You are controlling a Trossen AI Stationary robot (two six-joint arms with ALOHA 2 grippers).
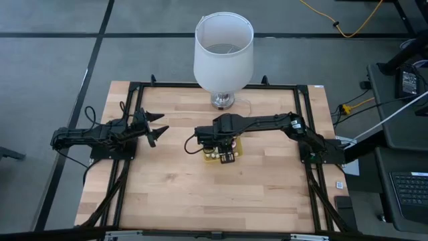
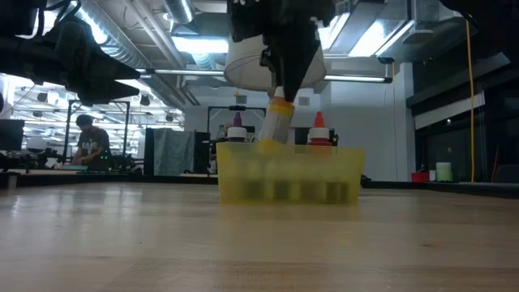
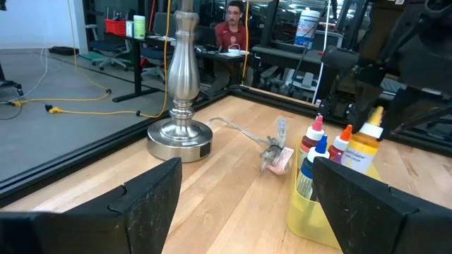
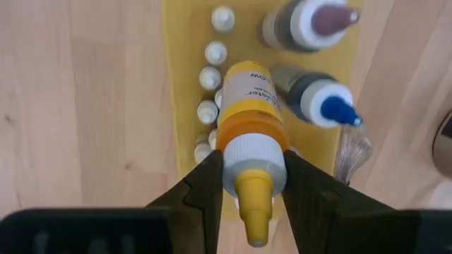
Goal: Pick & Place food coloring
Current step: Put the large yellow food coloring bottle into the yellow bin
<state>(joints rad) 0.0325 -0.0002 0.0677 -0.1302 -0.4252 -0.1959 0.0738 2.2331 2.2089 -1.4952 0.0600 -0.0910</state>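
Note:
A yellow tray [image 1: 212, 158] sits on the table's middle, in front of the lamp. It holds several tiny white-topped bottles [image 4: 212, 74] and taller bottles with a red top [image 4: 311, 21] and a blue top [image 4: 328, 102]. My right gripper [image 4: 254, 190] is over the tray, shut on a yellow-labelled bottle [image 4: 248, 106] with a white collar and a yellow nozzle. This bottle also shows in the low view [image 2: 276, 126]. My left gripper [image 1: 159, 127] waits open and empty at the table's left, pointing at the tray. My right gripper pinches the yellow bottle by its white collar [image 4: 253, 166], just below the nozzle, between its two fingers [image 4: 205, 190]. The fingers come from above, pointing down. The bottle hangs tilted, nozzle up, its lower end [image 2: 266, 144] at the tray's rim; whether it rests inside, I cannot tell.
A big white lampshade [image 1: 224, 53] on a metal lamp foot [image 3: 180, 137] stands just behind the tray. The lamp's clear power cord lies between the foot and the tray. Bare wood lies toward the near edge. People sit in the room beyond.

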